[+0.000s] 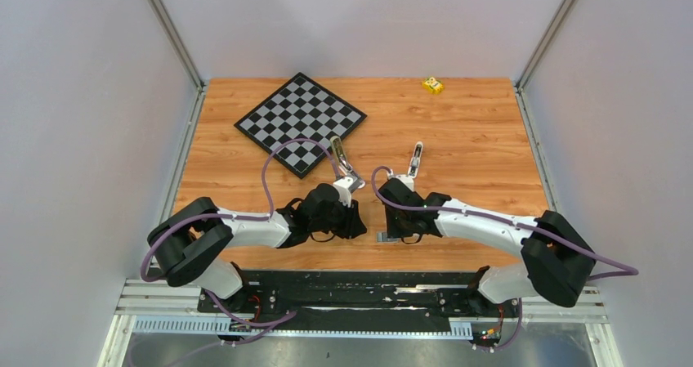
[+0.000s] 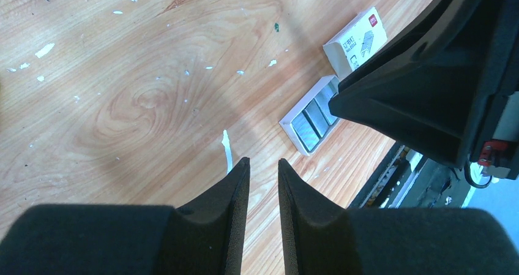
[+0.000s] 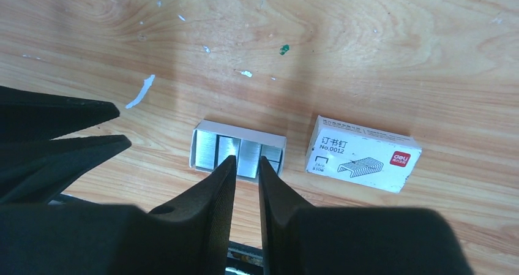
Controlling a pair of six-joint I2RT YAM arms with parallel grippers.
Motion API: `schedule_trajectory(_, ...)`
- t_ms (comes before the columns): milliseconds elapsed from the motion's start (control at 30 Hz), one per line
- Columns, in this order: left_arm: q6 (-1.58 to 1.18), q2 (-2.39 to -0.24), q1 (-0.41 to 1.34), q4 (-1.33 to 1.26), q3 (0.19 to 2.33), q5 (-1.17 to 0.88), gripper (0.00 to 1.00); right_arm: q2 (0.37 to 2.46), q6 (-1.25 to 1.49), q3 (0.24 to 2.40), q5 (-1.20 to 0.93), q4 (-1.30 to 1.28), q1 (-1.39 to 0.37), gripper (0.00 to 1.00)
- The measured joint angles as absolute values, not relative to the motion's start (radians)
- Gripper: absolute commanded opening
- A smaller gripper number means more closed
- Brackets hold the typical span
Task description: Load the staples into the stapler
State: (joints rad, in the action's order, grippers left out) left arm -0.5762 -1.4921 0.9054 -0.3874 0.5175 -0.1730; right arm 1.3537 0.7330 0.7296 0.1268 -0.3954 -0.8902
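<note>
The staples (image 3: 248,149) lie straight beneath the right gripper (image 3: 246,160), their tray (image 3: 240,128) lengthwise across its jaws (narrowly apart astride one strip; clamping unclear).

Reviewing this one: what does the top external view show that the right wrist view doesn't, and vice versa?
Only the top external view: the black-and-white chequered board, the small yellow block at the far edge, and the left arm and right arm at full length. Only the right wrist view: silvery-grey staple strips lying in an open white tray, with a white labelled cardboard box beside it; from above that spot is only a pale speck. Both: the wooden table and the right end effector, its tips over the tray.
</note>
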Motion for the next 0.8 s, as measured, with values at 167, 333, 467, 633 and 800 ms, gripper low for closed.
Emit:
schedule_trajectory(167,-0.576,-1.494,0.905,-0.387,0.517,-0.173,0.26,1.324,0.736,0.73,0.131,-0.387,-0.892,0.3)
schedule_trajectory(333,-0.576,-1.494,0.905,-0.387,0.517,-0.173,0.26,1.333,0.737,0.729,0.131,-0.381,-0.892,0.3)
schedule_trajectory(467,-0.576,-1.494,0.905,-0.387,0.517,-0.173,0.26,1.355,0.738,0.729,0.131,-0.381,-0.892,0.28)
schedule_trajectory(633,-0.576,-1.494,0.905,-0.387,0.517,-0.172,0.26,1.371,0.737,0.729,0.131,-0.381,-0.892,0.28)
schedule_trajectory(800,-0.576,-1.494,0.905,-0.387,0.517,-0.172,0.26,1.382,0.737,0.729,0.131,-0.382,-0.892,0.26)
